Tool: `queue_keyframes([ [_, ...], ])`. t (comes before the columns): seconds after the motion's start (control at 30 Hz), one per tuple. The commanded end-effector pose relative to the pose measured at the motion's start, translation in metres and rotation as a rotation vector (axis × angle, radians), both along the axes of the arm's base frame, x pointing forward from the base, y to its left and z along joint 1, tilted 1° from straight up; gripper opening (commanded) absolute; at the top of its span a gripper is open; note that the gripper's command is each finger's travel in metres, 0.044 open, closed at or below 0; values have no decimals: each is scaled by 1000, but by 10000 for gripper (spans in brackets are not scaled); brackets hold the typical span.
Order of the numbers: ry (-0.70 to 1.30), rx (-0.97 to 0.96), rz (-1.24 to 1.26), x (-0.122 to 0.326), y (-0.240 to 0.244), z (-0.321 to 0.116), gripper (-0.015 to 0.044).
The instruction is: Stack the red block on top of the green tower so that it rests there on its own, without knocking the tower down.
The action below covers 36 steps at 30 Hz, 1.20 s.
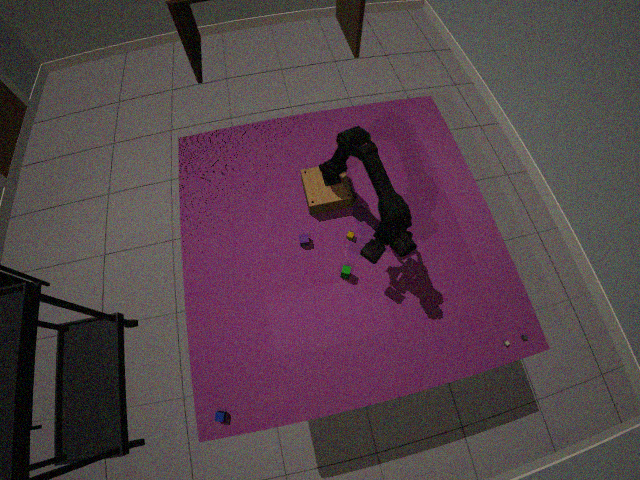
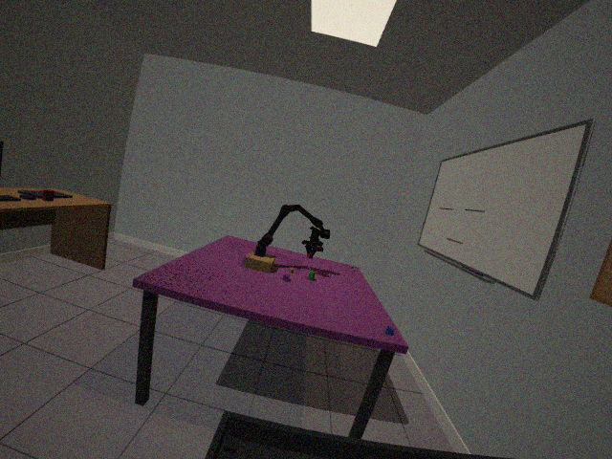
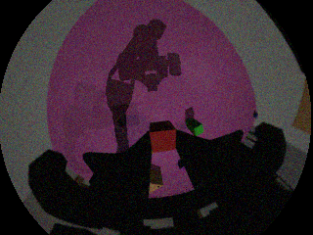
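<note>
The red block is between the fingertips of my gripper, which is shut on it and holds it well above the table. In the top view the arm hides the red block. The green tower stands upright on the purple-pink table top, apart from the gripper. In the wrist view it is to the right of the held block, beyond the right finger. Nothing rests on its green top.
A yellow block and a purple block lie near the tower. A blue block is at a far corner. Two tiny cubes, one white, lie near another corner. The arm stands on a wooden base.
</note>
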<state>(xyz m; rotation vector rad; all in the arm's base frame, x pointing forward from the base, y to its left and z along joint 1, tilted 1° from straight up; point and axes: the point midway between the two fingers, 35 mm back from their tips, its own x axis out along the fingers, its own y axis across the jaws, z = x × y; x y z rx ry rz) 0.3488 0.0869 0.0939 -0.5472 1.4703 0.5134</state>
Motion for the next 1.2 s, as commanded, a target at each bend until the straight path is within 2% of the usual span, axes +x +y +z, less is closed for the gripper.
queue_keyframes([
  [0.0,-6,-3,3,12,-24,3,0],
  [0.57,-1,-6,2,34,-125,6,0],
  [1.17,-1,-6,2,40,-124,-36,0],
])
